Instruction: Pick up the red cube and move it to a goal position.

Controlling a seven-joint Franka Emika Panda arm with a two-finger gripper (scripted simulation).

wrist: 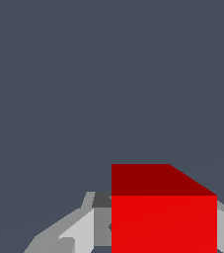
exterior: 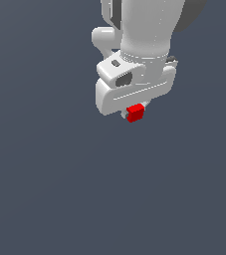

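Judging by both views, the gripper (exterior: pixel 134 112) had its fingers (wrist: pixel 81 232) closed on the cube (exterior: pixel 135 113), which sat between them, so the pick looked done and only the carry to an unseen goal remained.

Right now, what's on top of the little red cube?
The white pincer sits right above the red cube and grips it. The cube's top shows in the exterior view, and the fingertips barely show there.
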